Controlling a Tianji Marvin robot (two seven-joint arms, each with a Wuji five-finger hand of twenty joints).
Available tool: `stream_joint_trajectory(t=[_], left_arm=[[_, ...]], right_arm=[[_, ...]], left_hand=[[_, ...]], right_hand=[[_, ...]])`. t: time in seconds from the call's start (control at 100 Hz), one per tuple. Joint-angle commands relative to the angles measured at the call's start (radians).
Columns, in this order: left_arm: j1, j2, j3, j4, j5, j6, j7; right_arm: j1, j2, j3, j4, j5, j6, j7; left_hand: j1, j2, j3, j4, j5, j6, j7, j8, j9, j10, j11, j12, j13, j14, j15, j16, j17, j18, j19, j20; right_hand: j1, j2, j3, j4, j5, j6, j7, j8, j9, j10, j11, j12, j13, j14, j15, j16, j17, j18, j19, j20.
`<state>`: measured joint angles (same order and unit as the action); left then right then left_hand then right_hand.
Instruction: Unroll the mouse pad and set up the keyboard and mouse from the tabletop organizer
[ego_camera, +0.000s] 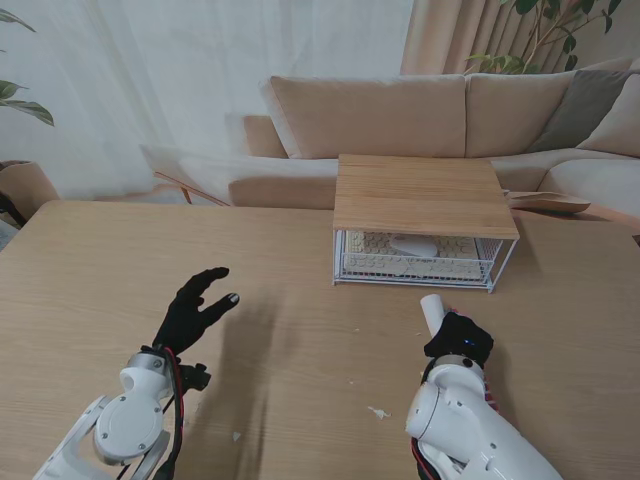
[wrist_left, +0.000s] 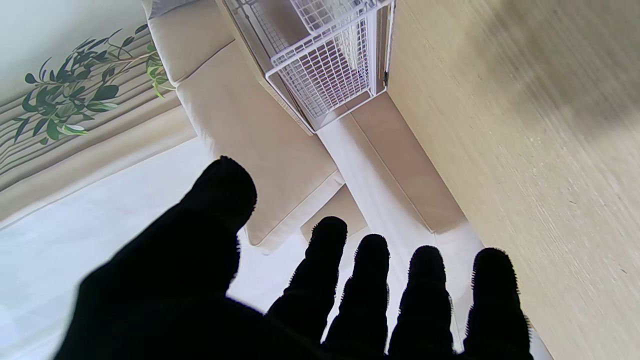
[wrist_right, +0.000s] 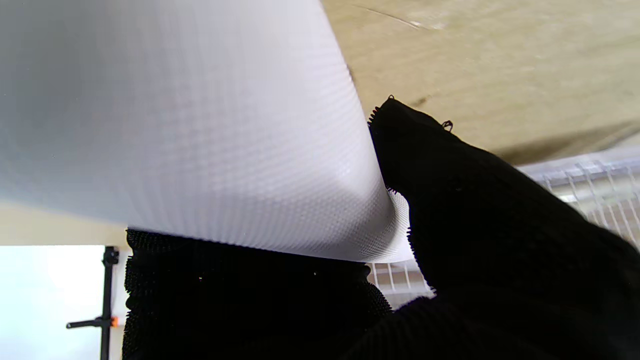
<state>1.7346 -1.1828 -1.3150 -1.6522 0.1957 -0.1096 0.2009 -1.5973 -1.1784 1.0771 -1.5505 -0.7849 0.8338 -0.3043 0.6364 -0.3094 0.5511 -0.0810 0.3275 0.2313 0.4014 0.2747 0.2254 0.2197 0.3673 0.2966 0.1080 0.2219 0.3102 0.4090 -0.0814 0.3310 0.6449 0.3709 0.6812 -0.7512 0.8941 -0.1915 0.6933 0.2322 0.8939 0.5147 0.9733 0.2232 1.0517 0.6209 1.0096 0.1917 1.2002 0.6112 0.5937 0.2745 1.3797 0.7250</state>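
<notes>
Gripping the rolled mouse pad upright in our right hand in front of the organizer, we are judging it light, soft and springy. Our left hand is hovering spread and empty, and we are planning to pin the loose edge.

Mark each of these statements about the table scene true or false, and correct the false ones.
1. The right hand holds the rolled mouse pad. True.
2. The left hand grips the keyboard. False: it is open and holds nothing.
3. The keyboard lies inside the wire organizer. True.
4. The mouse pad is spread flat on the table. False: it is rolled.
</notes>
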Motion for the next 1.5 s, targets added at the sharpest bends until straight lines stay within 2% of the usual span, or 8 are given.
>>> stream_joint_trajectory(t=[0.0,0.41,0.57,0.79,0.95,1.08,1.21,1.49], left_arm=[[0.019,0.001,0.001,-0.025,0.006,0.005,-0.019],[0.092,0.008,-0.018,-0.13,0.027,0.022,-0.03],[0.111,0.009,-0.015,-0.17,0.039,0.058,-0.029],[0.125,0.019,-0.003,-0.241,0.037,0.102,-0.077],[0.11,0.028,0.025,-0.302,0.041,0.2,-0.125],[0.059,0.027,0.07,-0.315,0.034,0.287,-0.143],[0.019,0.016,0.095,-0.333,-0.101,0.399,-0.166],[-0.001,-0.001,0.142,-0.357,-0.189,0.445,-0.141]], right_arm=[[-0.028,-0.013,0.007,-0.041,0.006,-0.017,-0.009],[-0.142,-0.025,0.09,-0.261,0.088,-0.317,-0.107],[-0.124,-0.021,0.047,-0.298,0.1,-0.362,-0.085],[-0.069,-0.034,-0.024,-0.295,0.15,-0.397,-0.098],[-0.051,-0.039,-0.057,-0.307,0.187,-0.445,-0.096],[-0.048,-0.03,-0.07,-0.31,0.171,-0.514,-0.091],[-0.046,-0.024,-0.079,-0.282,0.133,-0.569,-0.103],[-0.017,-0.028,-0.119,-0.21,0.117,-0.63,-0.145]], left_hand=[[-0.005,0.018,-0.008,0.034,-0.012,0.002,-0.015,-0.012,-0.017,-0.019,0.0,-0.006,-0.023,-0.01,-0.015,0.022,-0.006,-0.001,-0.035,0.02],[0.001,0.001,0.001,0.034,0.055,0.026,-0.017,-0.015,0.081,0.012,0.039,0.014,0.04,0.028,0.041,0.056,-0.006,0.014,-0.069,0.037],[0.016,-0.027,0.03,0.035,0.226,0.024,0.002,-0.007,0.271,0.032,0.032,0.013,0.173,0.056,0.079,0.072,-0.008,0.034,-0.051,0.049],[0.025,-0.071,0.083,0.03,0.37,0.037,0.028,0.009,0.439,0.074,0.065,0.051,0.319,0.124,0.177,0.137,0.024,0.079,0.139,0.101],[0.021,-0.093,0.098,0.028,0.348,0.052,0.021,0.009,0.43,0.086,0.081,0.079,0.337,0.143,0.208,0.163,0.043,0.081,0.231,0.11],[0.008,-0.092,0.089,0.025,0.299,0.035,0.017,0.011,0.377,0.066,0.075,0.078,0.302,0.116,0.175,0.145,0.039,0.075,0.244,0.103],[-0.012,-0.091,0.062,0.021,0.245,0.046,-0.011,0.0,0.304,0.067,0.053,0.064,0.234,0.105,0.134,0.122,0.003,0.059,0.205,0.074],[-0.091,-0.111,-0.035,0.009,0.095,0.061,-0.074,-0.029,0.123,0.037,0.027,0.037,0.109,0.079,0.046,0.082,-0.017,0.041,0.129,0.046]], right_hand=[[0.134,0.047,0.17,-0.006,0.093,-0.098,0.121,0.034,0.041,0.047,0.023,0.023,0.051,0.006,0.053,0.019,0.004,-0.007,0.055,0.03],[0.136,0.055,0.17,-0.007,0.089,-0.098,0.113,0.049,0.033,0.048,0.023,0.033,0.04,-0.002,0.057,0.022,-0.014,-0.016,0.039,0.031],[0.137,0.052,0.171,-0.006,0.09,-0.094,0.112,0.054,0.036,0.05,0.023,0.033,0.049,-0.014,0.056,0.021,-0.005,-0.024,0.032,0.032],[0.135,0.058,0.173,-0.006,0.086,-0.093,0.111,0.057,0.031,0.047,0.026,0.035,0.049,-0.021,0.055,0.022,0.0,-0.02,0.029,0.034],[0.133,0.063,0.171,-0.006,0.083,-0.093,0.111,0.061,0.027,0.045,0.029,0.036,0.044,-0.023,0.056,0.024,-0.001,-0.021,0.027,0.035],[0.13,0.068,0.168,-0.004,0.078,-0.103,0.112,0.066,0.022,0.037,0.03,0.036,0.037,-0.029,0.054,0.026,-0.006,-0.029,0.017,0.035],[0.13,0.078,0.161,-0.005,0.073,-0.106,0.11,0.069,0.016,0.032,0.029,0.035,0.032,-0.033,0.051,0.027,-0.009,-0.034,0.007,0.035],[0.133,0.09,0.142,-0.003,0.069,-0.119,0.106,0.069,0.009,0.025,0.027,0.033,0.021,-0.039,0.047,0.031,-0.017,-0.04,-0.009,0.037]])
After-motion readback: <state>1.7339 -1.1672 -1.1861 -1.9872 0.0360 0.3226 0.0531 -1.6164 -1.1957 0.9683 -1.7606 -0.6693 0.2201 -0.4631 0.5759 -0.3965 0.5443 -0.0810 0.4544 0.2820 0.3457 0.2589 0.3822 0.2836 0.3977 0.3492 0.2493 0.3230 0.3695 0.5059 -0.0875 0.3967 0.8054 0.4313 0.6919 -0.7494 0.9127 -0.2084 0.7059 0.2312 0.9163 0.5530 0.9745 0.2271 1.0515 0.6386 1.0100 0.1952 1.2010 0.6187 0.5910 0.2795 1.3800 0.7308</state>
